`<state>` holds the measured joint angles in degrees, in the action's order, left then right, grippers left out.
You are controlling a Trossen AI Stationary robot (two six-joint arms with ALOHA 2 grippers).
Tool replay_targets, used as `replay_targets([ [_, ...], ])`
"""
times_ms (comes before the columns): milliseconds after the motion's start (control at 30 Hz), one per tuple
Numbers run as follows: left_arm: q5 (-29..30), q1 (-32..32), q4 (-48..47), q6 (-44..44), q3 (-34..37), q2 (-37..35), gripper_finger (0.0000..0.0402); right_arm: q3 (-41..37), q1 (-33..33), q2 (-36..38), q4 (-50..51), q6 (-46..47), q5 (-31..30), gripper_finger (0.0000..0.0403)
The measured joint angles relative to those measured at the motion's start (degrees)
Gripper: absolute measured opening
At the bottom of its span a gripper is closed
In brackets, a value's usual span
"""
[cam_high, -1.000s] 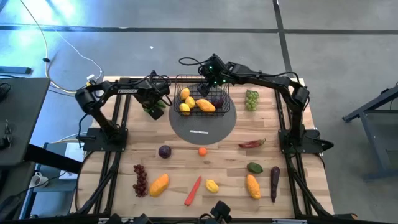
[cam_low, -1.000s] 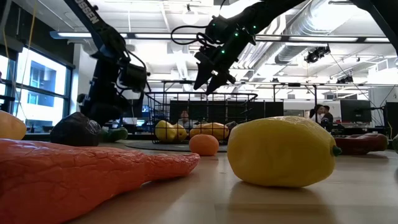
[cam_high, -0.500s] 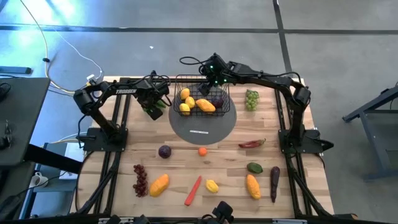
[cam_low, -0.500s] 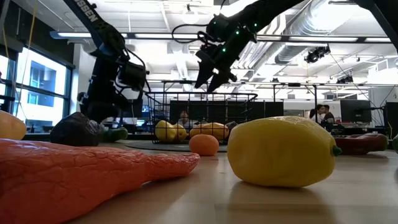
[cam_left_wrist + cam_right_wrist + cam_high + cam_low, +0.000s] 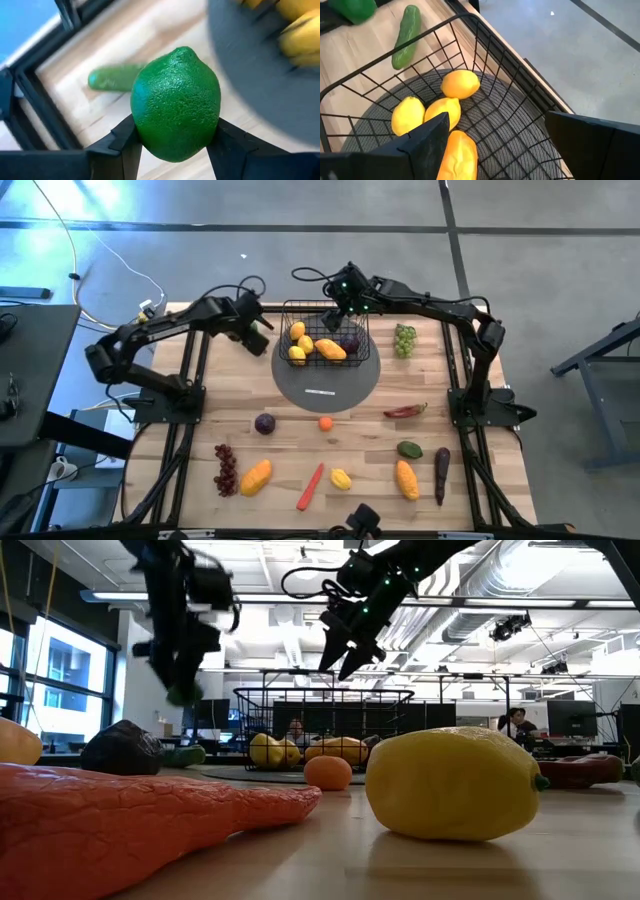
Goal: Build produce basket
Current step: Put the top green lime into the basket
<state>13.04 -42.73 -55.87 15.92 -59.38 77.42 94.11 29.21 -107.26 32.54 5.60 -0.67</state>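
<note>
Basket of black wire mesh, on grey round mat at far middle of table, unchanged from a second ago. Inside basket: yellow lemons and orange mango, same as before; something purple at basket's right end in high view.

Lime, green and pebbled, now lifted clear of table, hanging just left of basket. A second ago low at table level left of basket, left gripper closing round it; now raised high, seen in low view at about height of basket's rim. Cucumber left lying on wood below and left of basket.

Left arm now stretched out long from its base toward basket's left side, elbow swung out to far left, wrist higher than before. Left gripper clenched on lime, one dark finger pressed on each side of fruit.

Right arm reaching from its base right of basket, across to basket's far edge, barely moved from a second ago. Right gripper hovering above basket's far rim, fingers spread wide, pointing down into basket, grasping nothing.

Rest of produce spread nearer than basket: plum, small orange, red chili, red grapes, carrot, lemon, eggplant. Green grapes right of basket.
</note>
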Motion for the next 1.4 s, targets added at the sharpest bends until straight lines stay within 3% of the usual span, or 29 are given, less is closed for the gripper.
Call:
replay_targets([
  [333,-0.71,6.55,9.37,1.95,-7.75,-2.79,0.0169,0.0,0.04,1.74,3.44,-0.05,-4.75,0.0311],
  [733,-0.04,11.28,26.0,1.96,-8.39,-1.95,0.0172,0.0,0.07,6.54,4.74,1.99,-8.27,0.0311],
  [1400,-5.48,12.56,29.93,3.47,-8.38,11.07,0.0223,-0.04,0.04,7.04,9.83,3.53,-8.26,0.0311],
])
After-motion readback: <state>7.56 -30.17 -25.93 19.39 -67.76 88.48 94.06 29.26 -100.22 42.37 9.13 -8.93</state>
